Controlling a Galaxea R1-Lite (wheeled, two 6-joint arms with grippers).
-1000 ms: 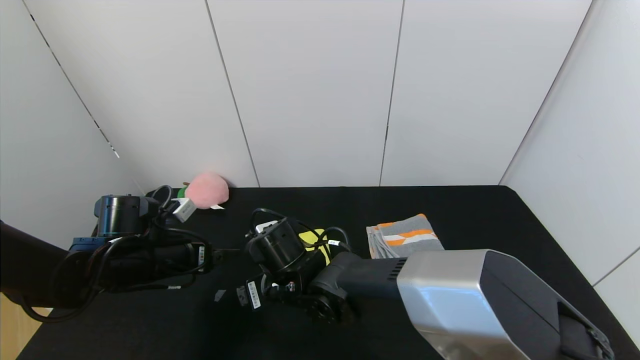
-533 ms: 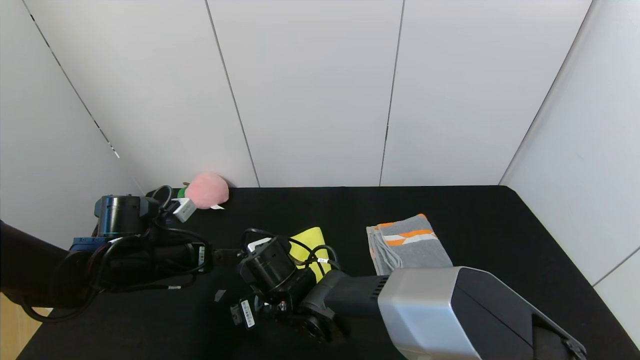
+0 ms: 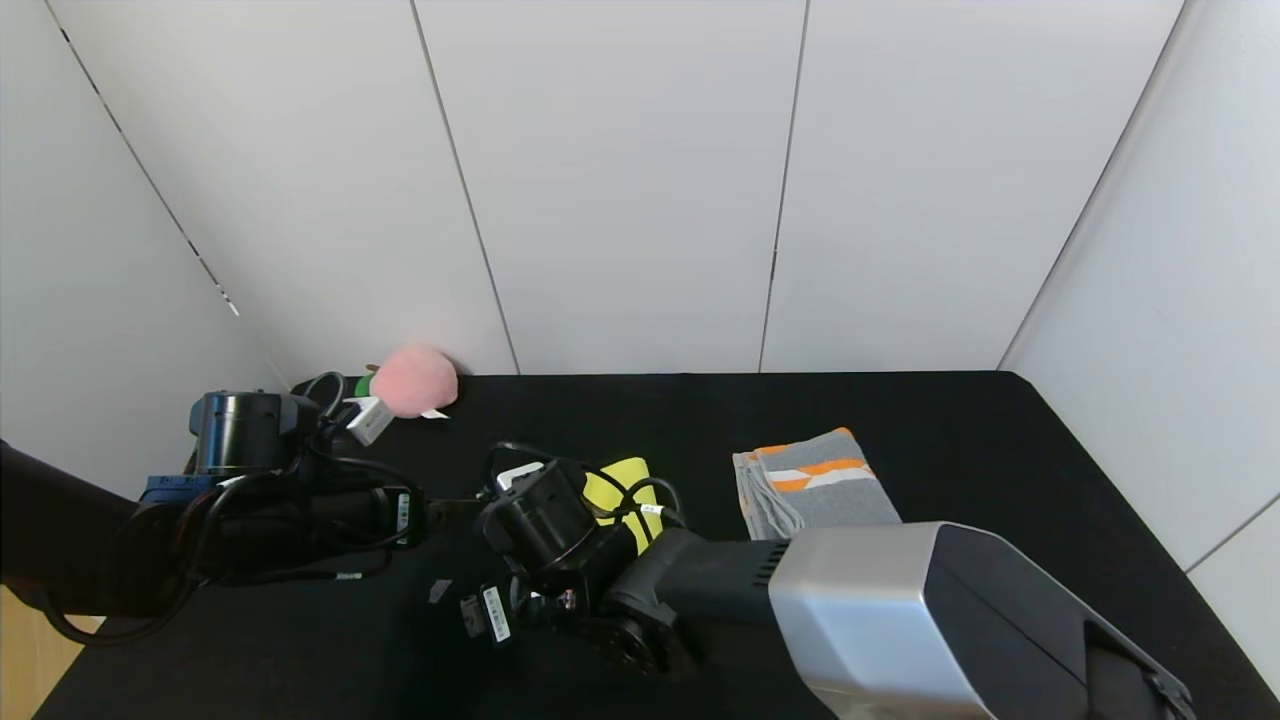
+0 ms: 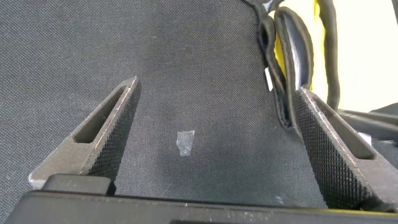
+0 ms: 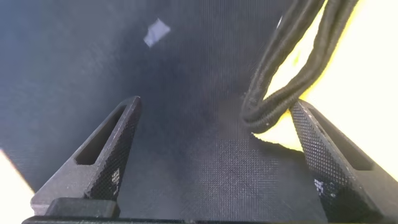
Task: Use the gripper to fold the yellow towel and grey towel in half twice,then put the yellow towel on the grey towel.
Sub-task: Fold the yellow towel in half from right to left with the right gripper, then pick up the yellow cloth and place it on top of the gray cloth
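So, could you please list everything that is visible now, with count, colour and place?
yellow towel: one, bright yellow, middle of table, partly hidden behind right arm.
grey towel: one, grey with orange stripes, folded, right of yellow towel.
plush toy: one, pink, far left corner.
scrap: one, pale, on table, front left.
table: one, black.
left gripper: one, open, above bare table on left.
right gripper: one, open, at yellow towel's edge.

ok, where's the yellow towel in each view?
Head: yellow towel mid-table, partly behind the right arm's wrist.
Left wrist: yellow patch beyond its black edging.
Right wrist: bright yellow beside one finger, with black edging.
Shared landmark: the pale scrap on the black table.
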